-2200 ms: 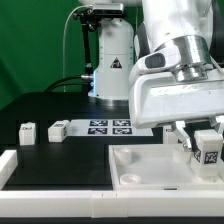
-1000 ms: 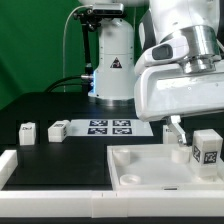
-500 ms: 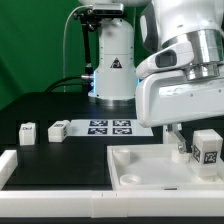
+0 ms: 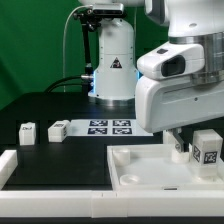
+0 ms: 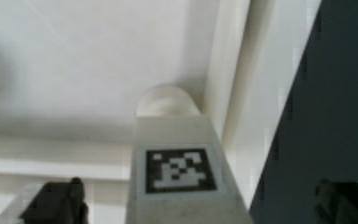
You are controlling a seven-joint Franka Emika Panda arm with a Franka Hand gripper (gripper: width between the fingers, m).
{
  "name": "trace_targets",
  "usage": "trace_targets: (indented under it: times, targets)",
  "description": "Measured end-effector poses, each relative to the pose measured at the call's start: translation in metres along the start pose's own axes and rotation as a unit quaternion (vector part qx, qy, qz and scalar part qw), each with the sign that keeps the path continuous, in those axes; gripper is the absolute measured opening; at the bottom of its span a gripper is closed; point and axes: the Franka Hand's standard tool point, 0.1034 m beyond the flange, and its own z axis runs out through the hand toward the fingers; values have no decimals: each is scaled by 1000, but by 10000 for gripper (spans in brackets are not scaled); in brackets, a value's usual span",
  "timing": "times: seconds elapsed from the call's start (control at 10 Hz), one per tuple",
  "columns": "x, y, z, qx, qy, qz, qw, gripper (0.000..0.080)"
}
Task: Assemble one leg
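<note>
A leg (image 4: pixel 207 148), a stubby white block with a square tag, stands upright at the right corner of the large white tabletop (image 4: pixel 145 168). In the wrist view the leg (image 5: pixel 179 150) stands between my two dark fingertips (image 5: pixel 51 203) with a gap on each side. My gripper (image 4: pixel 190 134) is open and hangs around the leg's upper part, touching nothing. Two more legs (image 4: pixel 28 132) (image 4: pixel 57 129) lie on the black table at the exterior view's left.
The marker board (image 4: pixel 110 126) lies behind the tabletop. A low white wall (image 4: pixel 50 176) runs along the front of the table. A white robot base (image 4: pixel 112 60) stands at the back. The big white arm body (image 4: pixel 185 90) overhangs the right side.
The arm has turned above the leg. The fingers have opened and turned around the leg, which stays standing in the same place on the tabletop.
</note>
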Motion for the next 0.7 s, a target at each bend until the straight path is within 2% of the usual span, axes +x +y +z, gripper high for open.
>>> trace_targets:
  times: [0.1, 0.7]
  targets:
    - [7, 1, -1, 2, 1, 1, 1000, 649]
    - [10, -1, -2, 1, 7, -4, 1000, 649]
